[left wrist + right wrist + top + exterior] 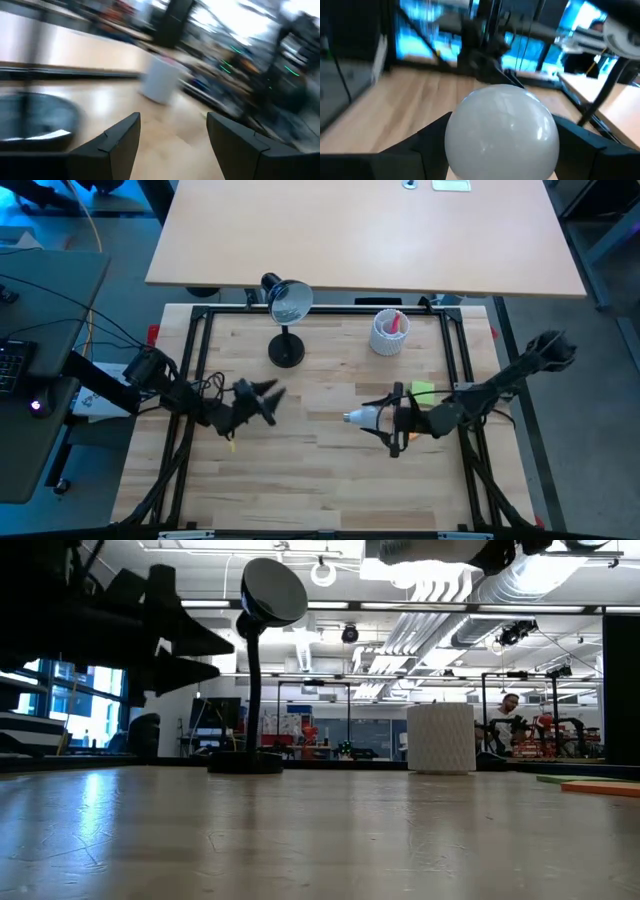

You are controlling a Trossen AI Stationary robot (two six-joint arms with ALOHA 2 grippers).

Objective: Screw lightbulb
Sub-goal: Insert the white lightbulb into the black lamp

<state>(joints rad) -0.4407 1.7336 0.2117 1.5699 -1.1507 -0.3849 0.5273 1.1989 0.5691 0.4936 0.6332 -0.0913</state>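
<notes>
Misalignment looks like the main risk: the lightbulb [365,417] has to meet the socket inside the black desk lamp [287,302] squarely, and judging from how things lie, a tilted approach could cross the thread or jam it. The lamp stands only on its round base [286,351], so a push from the bulb could slide or tip it unless something steadies it. The globe is smooth, so it may also slip in the grip while turning.

Going left to right in the high view: the left tool [268,400] hangs over the table [320,490], below and a little left of the lamp base, its two fingers spread and nothing between them; the left wrist view shows the gap bare. The lamp stands near the far edge, its shade facing up. Right of it sits a white ribbed cup [388,332] with a red item inside. The right tool [392,420] is clenched on the lightbulb, which is off the table, well apart from the lamp. In the right wrist view the white globe [502,131] fills the space between the dark fingers [427,137].
</notes>
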